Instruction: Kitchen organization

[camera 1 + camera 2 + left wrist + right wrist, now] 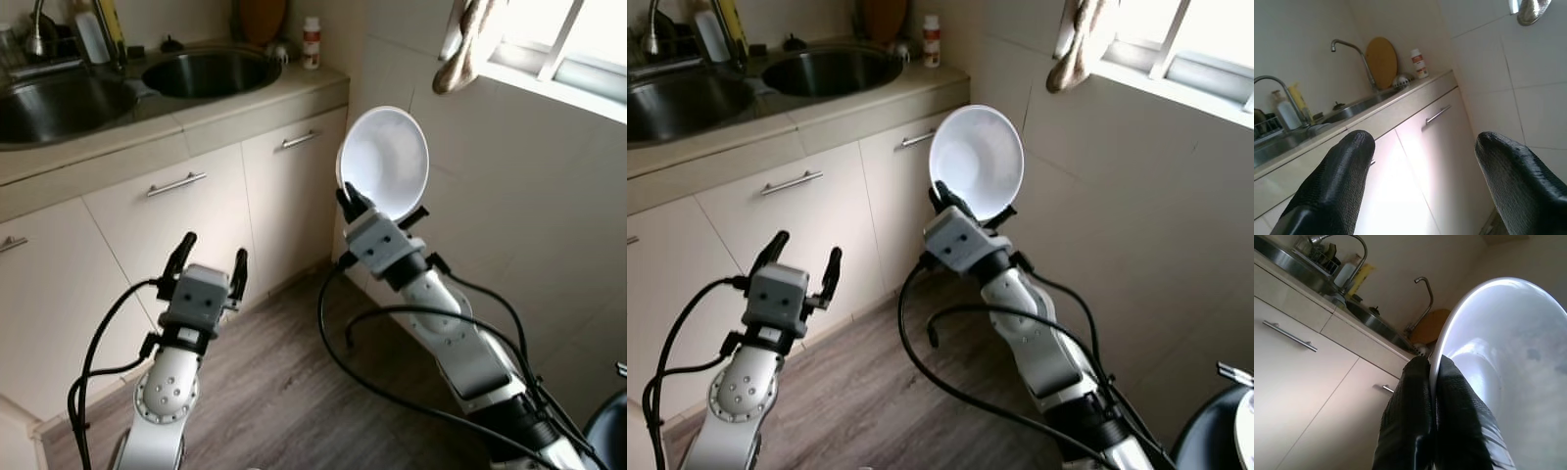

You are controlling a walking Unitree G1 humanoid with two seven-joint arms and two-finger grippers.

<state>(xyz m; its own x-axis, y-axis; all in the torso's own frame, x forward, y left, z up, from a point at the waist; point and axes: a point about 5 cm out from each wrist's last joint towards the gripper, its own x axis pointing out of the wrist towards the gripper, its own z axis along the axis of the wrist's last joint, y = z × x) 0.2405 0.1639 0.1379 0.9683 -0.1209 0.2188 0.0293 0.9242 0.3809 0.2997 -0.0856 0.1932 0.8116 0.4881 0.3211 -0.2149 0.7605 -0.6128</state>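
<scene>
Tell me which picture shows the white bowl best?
The right eye view: the whole white bowl shows there, held up by its rim in the right gripper. The left eye view shows it whole too, slightly narrower. The right wrist view shows a close-up of its rim between the fingers.

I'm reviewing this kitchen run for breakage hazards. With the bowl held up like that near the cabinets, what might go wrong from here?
1. The right gripper pinches the white bowl only by its rim, with the bowl standing on edge; it may pivot or slip and drop to the wood floor.
2. The bowl is close to the tiled wall and the cabinet doors; a swing toward the sink might knock it.
3. The loose cables may snag. The left gripper is open, supporting nothing.
</scene>
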